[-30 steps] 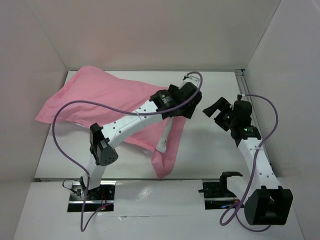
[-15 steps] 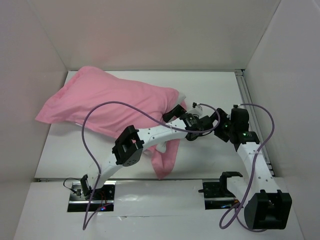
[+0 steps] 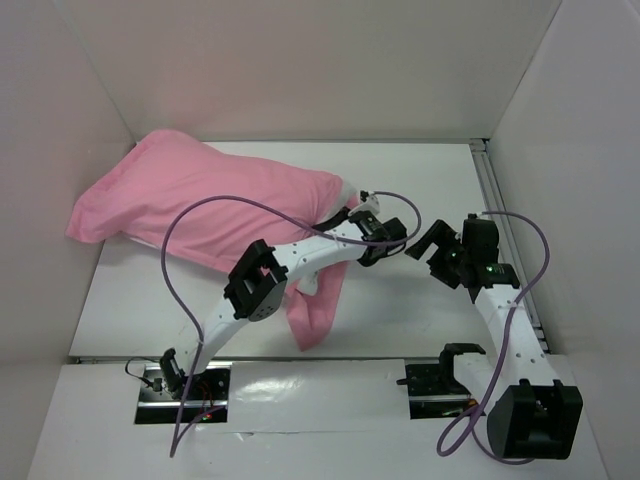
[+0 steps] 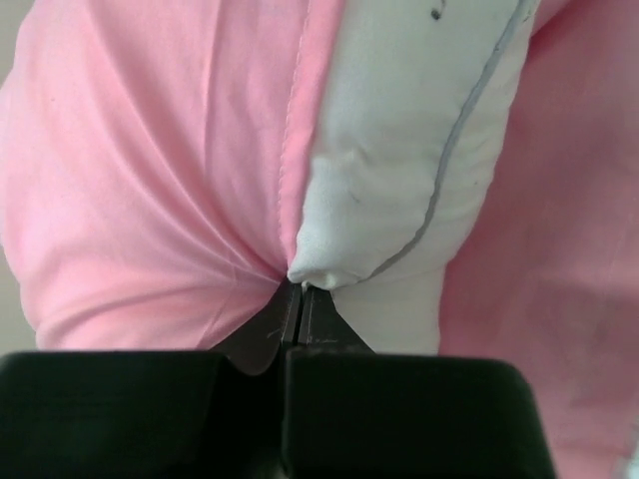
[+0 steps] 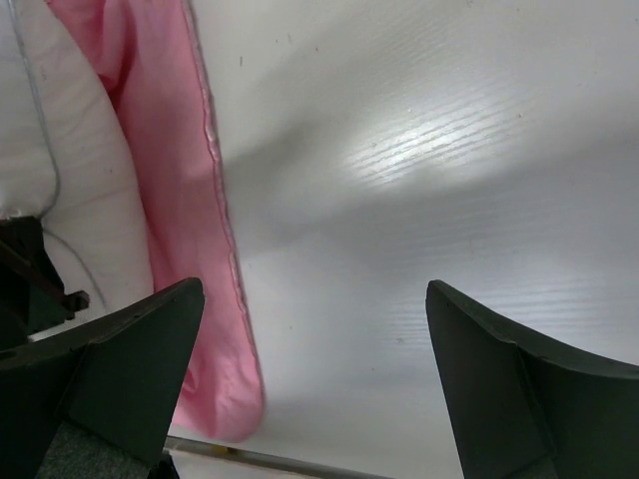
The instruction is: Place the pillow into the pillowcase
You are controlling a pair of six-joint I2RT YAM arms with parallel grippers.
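Observation:
The pink pillowcase (image 3: pixel 200 200) lies stuffed from the far left to the table's middle, and a loose flap (image 3: pixel 315 315) trails toward the near edge. A white corner of the pillow (image 3: pixel 347 190) shows at its right end. My left gripper (image 3: pixel 345 212) is at that end. In the left wrist view the left gripper (image 4: pixel 300 292) is shut, pinching the bunched corner of the pillow (image 4: pixel 389 170), and creases of the pillowcase (image 4: pixel 150 180) run to the same spot. My right gripper (image 3: pixel 425 240) hovers just right of it, wide open (image 5: pixel 312 294) over bare table, with the pillowcase (image 5: pixel 160 150) and the pillow (image 5: pixel 90 220) at its left.
White walls close in the table (image 3: pixel 430 180) on the left, back and right. A metal rail (image 3: pixel 495 205) runs along the right side. A purple cable (image 3: pixel 200 230) loops over the pillowcase. A black bracket (image 3: pixel 460 355) sits by the right arm's base.
My left gripper has swung back left to the pillow's right end and shut there. The pillow and the hanging flap have shifted left. The right arm has barely moved.

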